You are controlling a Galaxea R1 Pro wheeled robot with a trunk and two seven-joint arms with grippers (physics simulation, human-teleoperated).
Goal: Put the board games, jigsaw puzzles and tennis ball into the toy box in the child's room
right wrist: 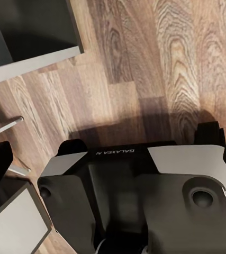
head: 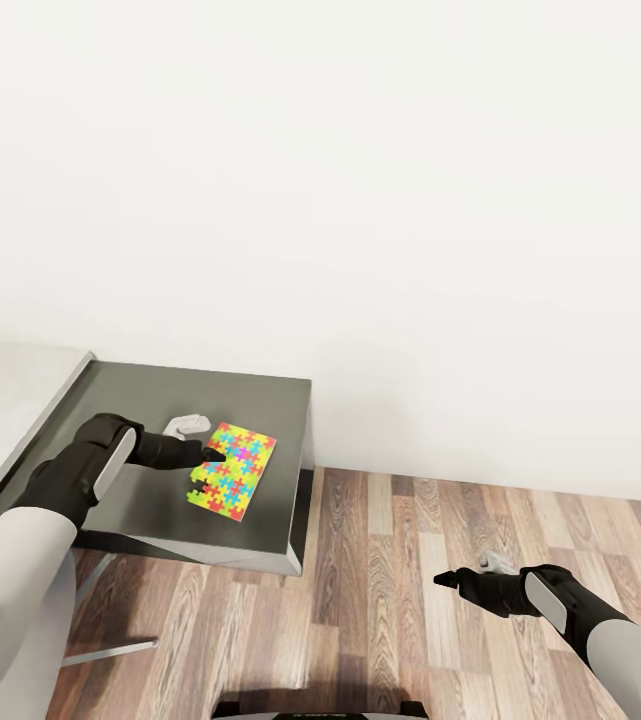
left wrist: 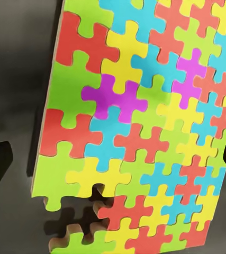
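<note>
Left end effector [head: 205, 452] is spread wide over the jigsaw puzzle [head: 231, 468], which lies flat on the dark counter [head: 140, 395] near its corner. It's straddling the puzzle, probably lining up an edge grab (flat sheets are a pain). Right end effector [head: 447, 578] hangs idle over the wood floor [head: 390, 560]; can't tell its state.

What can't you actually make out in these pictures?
- Head view: the left hand covers part of the left edge of the jigsaw puzzle; contact is unclear.
- Left wrist view: the puzzle runs off the picture's edges.
- Right wrist view: the table is cut off at the edge.
- Head view: the right hand is too small to judge.
</note>
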